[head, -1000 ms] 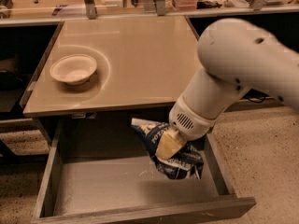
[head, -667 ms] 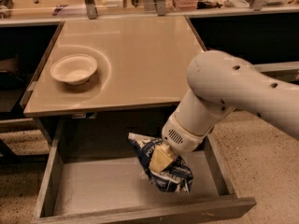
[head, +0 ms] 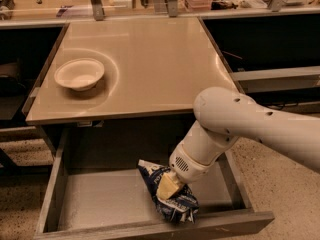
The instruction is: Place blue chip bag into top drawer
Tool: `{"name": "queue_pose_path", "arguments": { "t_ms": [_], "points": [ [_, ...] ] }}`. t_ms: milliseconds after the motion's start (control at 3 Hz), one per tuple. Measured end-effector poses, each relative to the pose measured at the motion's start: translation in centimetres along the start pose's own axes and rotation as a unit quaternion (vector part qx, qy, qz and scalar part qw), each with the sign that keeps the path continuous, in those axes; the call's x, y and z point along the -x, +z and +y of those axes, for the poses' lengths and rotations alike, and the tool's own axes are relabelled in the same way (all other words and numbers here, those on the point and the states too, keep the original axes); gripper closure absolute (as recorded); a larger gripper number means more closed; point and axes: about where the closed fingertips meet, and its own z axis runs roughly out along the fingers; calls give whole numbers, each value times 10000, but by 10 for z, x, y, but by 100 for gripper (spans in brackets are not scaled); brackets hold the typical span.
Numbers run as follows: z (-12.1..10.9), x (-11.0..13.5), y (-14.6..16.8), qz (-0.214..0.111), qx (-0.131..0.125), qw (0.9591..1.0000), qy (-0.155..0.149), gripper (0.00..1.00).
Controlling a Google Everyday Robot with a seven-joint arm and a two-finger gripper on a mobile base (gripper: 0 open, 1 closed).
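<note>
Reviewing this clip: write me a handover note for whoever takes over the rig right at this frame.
Gripper: low inside the open top drawer, right of centre near the front panel, jaws closed on the blue chip bag.
Bag: inside the drawer, lower end at or near the drawer bottom; contact cannot be confirmed.
Done: drawer open, bag brought in.
Left: release the bag, then lift the arm clear.
Beige bowl sits on the countertop, not part of the job.
</note>
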Motion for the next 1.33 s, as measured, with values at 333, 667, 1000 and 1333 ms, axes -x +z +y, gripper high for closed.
{"name": "queue_pose_path", "arguments": {
  "t_ms": [333, 667, 1000, 1333],
  "points": [
    [-19, 15, 7, -37, -126, 9999, 38, 100],
    [-41, 38, 7, -171, -275, 9995, 5, 100],
    [-52, 48, 19, -214, -213, 9995, 48, 100],
    [-53, 48, 20, -210, -206, 9996, 51, 82]
  ]
}}
